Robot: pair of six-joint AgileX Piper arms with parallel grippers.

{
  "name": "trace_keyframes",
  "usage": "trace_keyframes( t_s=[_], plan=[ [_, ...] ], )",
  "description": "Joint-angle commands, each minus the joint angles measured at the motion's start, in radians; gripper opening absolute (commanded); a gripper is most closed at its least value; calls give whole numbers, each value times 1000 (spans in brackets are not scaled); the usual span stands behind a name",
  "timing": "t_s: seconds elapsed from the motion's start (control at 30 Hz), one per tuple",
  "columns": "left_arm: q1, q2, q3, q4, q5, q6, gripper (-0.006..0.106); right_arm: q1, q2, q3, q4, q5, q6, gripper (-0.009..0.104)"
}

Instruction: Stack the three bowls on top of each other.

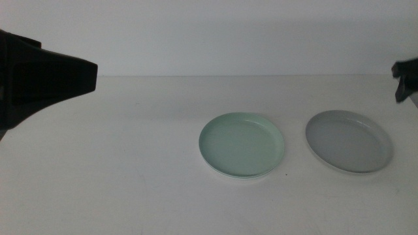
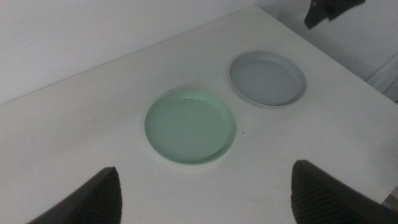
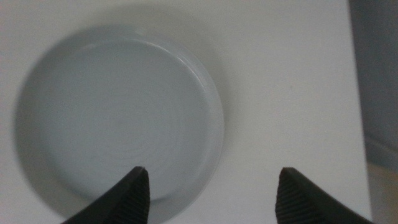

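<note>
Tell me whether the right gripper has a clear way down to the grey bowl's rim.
Probably yes. The right gripper is part open, well above and to the right of the grey bowl, nothing between them. The mint green bowl sits apart from it.

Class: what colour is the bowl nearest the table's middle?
Pale mint green bowl, clearest in the left wrist view.

Two bowls (image 1: 242,145) (image 1: 349,140) side by side on table (image 1: 117,170).

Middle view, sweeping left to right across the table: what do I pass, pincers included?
Left pincer coming in at the left edge → pale mint green bowl → grey bowl → right pincer, only a dark tip at the right edge. Both bowls lie flat and apart; no white bowl is visible as a separate dish.
</note>
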Motion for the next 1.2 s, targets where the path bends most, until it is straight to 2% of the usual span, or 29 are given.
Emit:
trace_keyframes(
  t_s=[0.0,0.37,0.53,0.7,0.8,0.83,1.17],
  plan=[
    [0,-1,-23,-36,-67,-8,90,-40,13,-36,24,-30,-22,54],
    [0,-1,-23,-36,-67,-8,90,-76,214,-36,79,-170,-48,54],
    [0,-1,-23,-36,-67,-8,90,-76,269,-36,81,-197,-71,52],
    [0,-1,-23,-36,-67,-8,90,-76,307,-35,131,-197,-149,36],
    [0,-1,-23,-36,-67,-8,90,-76,307,-35,143,-186,-179,12],
    [0,-1,-23,-36,-67,-8,90,-76,304,-35,144,-181,-193,1],
    [0,-1,-23,-36,-67,-8,90,-79,168,-52,212,-139,-218,0]
  ],
)
